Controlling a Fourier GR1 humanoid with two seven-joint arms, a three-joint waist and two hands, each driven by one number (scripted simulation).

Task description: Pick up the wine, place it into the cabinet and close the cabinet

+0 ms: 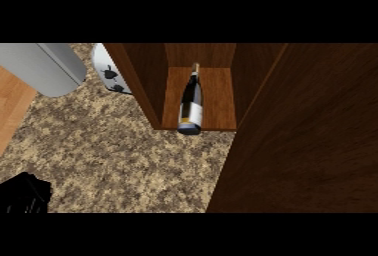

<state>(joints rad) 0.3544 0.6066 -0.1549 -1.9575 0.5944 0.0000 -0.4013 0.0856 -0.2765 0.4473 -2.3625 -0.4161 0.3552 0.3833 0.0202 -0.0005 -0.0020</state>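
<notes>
A dark wine bottle (192, 102) with a pale label lies on its side on the wooden floor of the cabinet (218, 95). Its neck points to the back, and its base sticks slightly past the cabinet's front edge. The cabinet's dark wooden door (303, 145) stands open and fills the right side of the view. My left hand (26, 194) shows as a black shape at the lower left corner, far from the bottle and touching nothing. My right hand does not show.
Speckled granite counter (111, 150) spreads in front of the cabinet. A grey rounded appliance (44, 67) sits at the top left. Beside it is a white panel with black knobs (111, 75). A light wooden strip (11, 110) runs along the left edge.
</notes>
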